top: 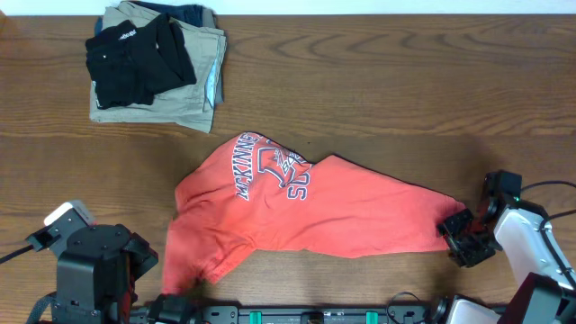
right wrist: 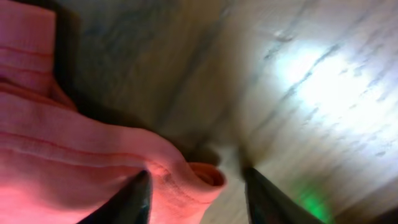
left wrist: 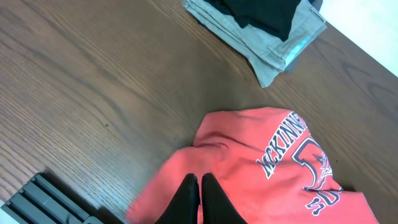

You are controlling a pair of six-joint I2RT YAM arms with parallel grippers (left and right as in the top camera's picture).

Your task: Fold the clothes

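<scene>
The coral-red T-shirt (top: pixel 306 211) lies crumpled and stretched across the wooden table, with its white arched lettering facing up. My left gripper (left wrist: pixel 199 179) is at the shirt's lower-left corner (top: pixel 180 290). Its fingers are pressed together on the red fabric (left wrist: pixel 261 168), which rises blurred around them. My right gripper (right wrist: pixel 196 177) is open at the shirt's far right tip (top: pixel 457 227). One finger sits on each side of a rolled hem corner (right wrist: pixel 93 162). The neck tag is hidden.
A folded pile stands at the back left: a black garment (top: pixel 135 58) on khaki trousers (top: pixel 193 90), which also show in the left wrist view (left wrist: pixel 273 56). The arm bases sit along the table's front edge.
</scene>
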